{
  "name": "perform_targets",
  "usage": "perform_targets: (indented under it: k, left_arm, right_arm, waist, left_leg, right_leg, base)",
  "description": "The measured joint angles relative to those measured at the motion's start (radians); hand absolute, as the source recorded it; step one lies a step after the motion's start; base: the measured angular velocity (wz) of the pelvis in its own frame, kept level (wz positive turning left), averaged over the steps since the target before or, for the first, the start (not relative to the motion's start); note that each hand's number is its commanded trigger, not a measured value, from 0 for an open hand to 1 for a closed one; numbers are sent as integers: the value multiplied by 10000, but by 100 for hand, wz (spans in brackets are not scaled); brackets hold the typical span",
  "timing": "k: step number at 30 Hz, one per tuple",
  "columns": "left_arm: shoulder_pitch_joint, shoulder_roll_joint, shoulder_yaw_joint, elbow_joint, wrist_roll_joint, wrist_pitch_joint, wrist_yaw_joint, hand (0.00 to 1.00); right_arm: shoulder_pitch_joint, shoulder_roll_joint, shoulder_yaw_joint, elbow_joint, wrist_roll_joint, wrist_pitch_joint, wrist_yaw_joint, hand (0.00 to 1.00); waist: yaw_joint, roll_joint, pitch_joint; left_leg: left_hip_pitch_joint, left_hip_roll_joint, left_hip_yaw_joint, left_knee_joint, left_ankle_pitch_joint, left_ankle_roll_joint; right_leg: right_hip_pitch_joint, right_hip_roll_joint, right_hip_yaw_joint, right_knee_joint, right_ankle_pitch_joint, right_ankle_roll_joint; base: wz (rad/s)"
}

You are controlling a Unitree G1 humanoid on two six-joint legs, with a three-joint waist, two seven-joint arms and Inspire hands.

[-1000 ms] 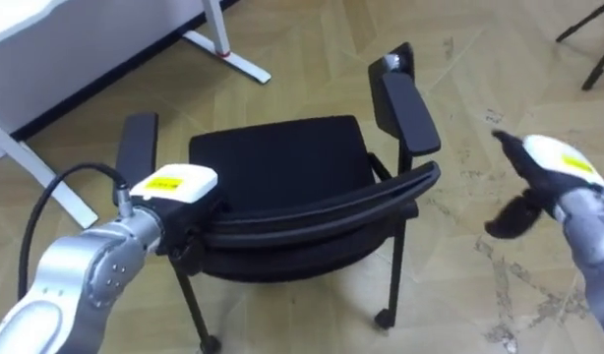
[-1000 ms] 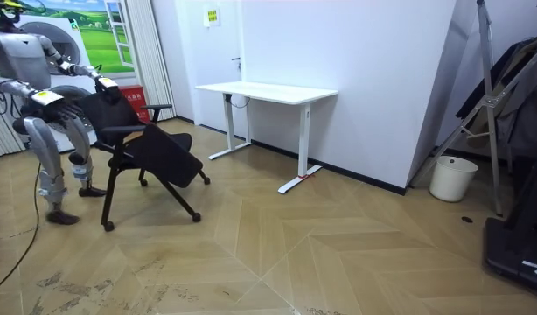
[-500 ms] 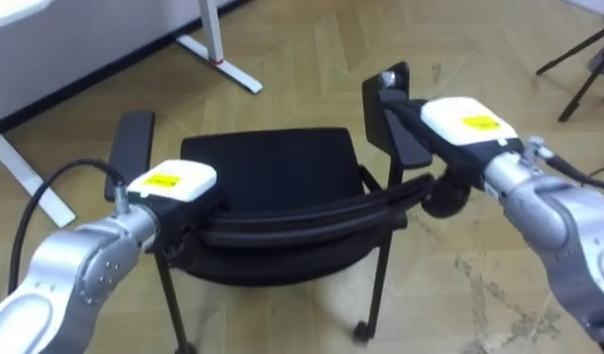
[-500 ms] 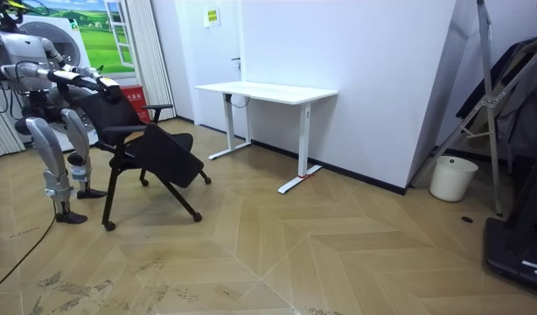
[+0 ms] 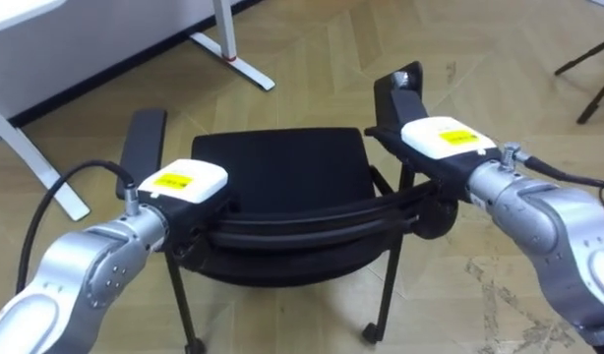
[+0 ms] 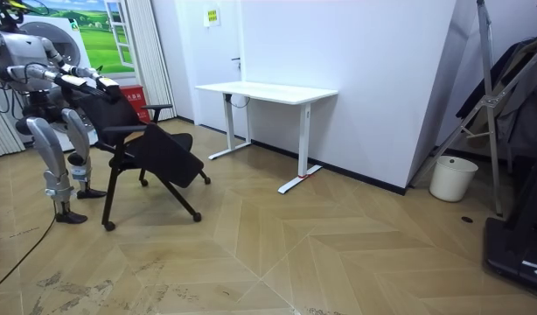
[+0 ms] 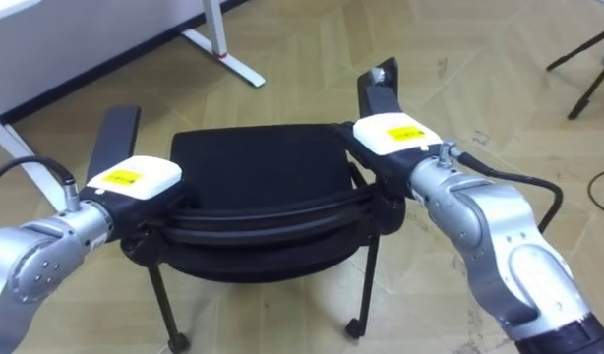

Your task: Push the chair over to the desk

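A black chair (image 5: 282,167) with two armrests stands right before me, its seat facing away and its backrest (image 5: 312,218) nearest. My left hand (image 5: 184,184) sits on the backrest's left end, dark fingers curled over the top rail. My right hand (image 5: 435,138) lies on the right end by the right armrest (image 5: 400,88), fingers open. In the room view I stand at the room view's left behind the chair (image 6: 155,149), both arms stretched to its backrest (image 6: 102,92).
A white desk (image 6: 268,92) stands beyond the chair by the wall; its foot (image 5: 238,54) shows ahead on the wooden floor. Dark stand legs (image 5: 592,69) reach in at the upper right. A white bin (image 6: 452,178) and a rack stand at the room view's right.
My right hand has swung in from the right and come to rest on the backrest's right end. The left hand has kept its hold. I have stepped slightly closer to the chair.
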Motion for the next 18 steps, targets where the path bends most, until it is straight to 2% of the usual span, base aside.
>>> perform_targets:
  k: [5,12,18]
  left_arm:
    - [-112,-117,-88,19,0,-23,20,100]
    - [-196,-232,-105,107,0,-3,105,100]
    - [-361,-323,-340,336,-49,7,265,100]
  right_arm:
    - [1,34,79,-2,-32,15,20,0]
    - [33,114,722,35,-18,39,308,0]
    - [281,119,1055,722,-73,33,265,0]
  waist:
    - [159,-51,17]
    - [137,-97,14]
    - [175,-80,9]
  left_leg:
    - [-12,-24,-7,-1,0,0]
    - [-75,-22,-24,73,-1,1]
    - [-41,-21,-62,69,-1,1]
  right_leg:
    - [-1,-28,-41,4,-18,21]
    - [9,-54,-157,-6,-30,24]
    - [238,-63,-313,-186,-29,25]
  base:
    - [0]
    - [4]
    - [9]
